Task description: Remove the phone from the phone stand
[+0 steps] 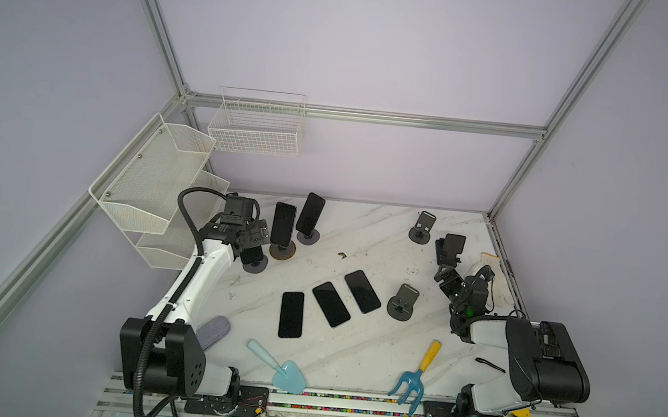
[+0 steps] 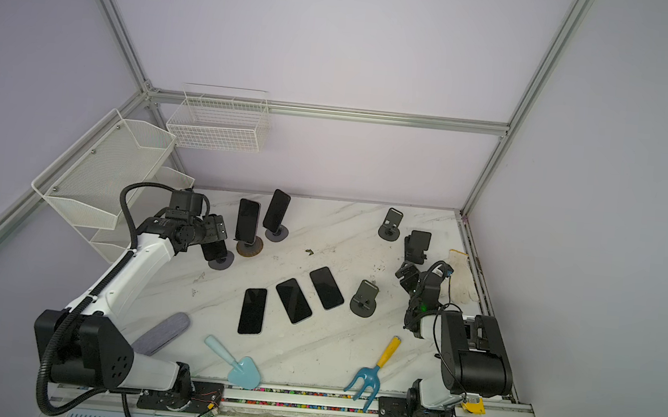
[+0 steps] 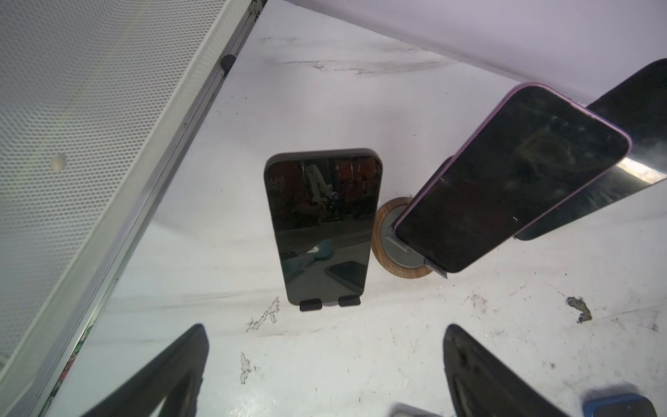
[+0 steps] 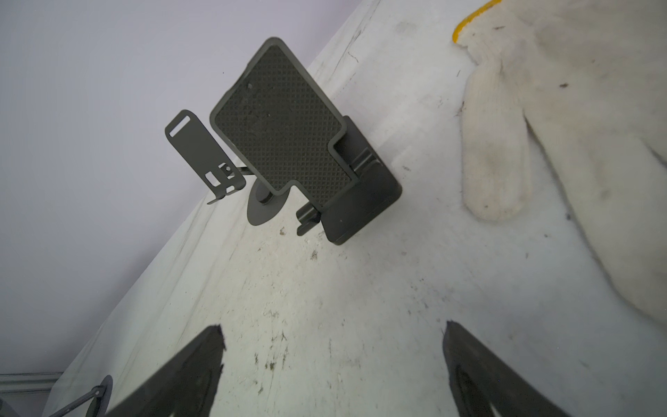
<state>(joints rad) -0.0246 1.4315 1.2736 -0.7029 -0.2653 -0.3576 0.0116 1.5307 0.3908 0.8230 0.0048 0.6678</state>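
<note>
Dark fingertips [image 3: 187,357] of the left gripper [image 3: 325,328] stand spread wide, holding nothing, just short of the phone [image 3: 321,224]. It leans upright in its phone stand [image 3: 311,305] at the left of the table [image 1: 363,229], toward the back. The left arm [image 1: 209,272] stretches forward, wrist bent down over it. Two more phones are propped beside it: a purple-edged phone [image 3: 505,180] and a rear phone [image 1: 310,214]. Three flat phones [image 1: 331,304] lie mid-table, and three empty stands [image 1: 401,304] sit on the right. The right arm [image 1: 535,354] is folded, and the right gripper [image 4: 332,326] is likewise gaping and empty, facing one of them near a white glove [image 4: 505,144].
</note>
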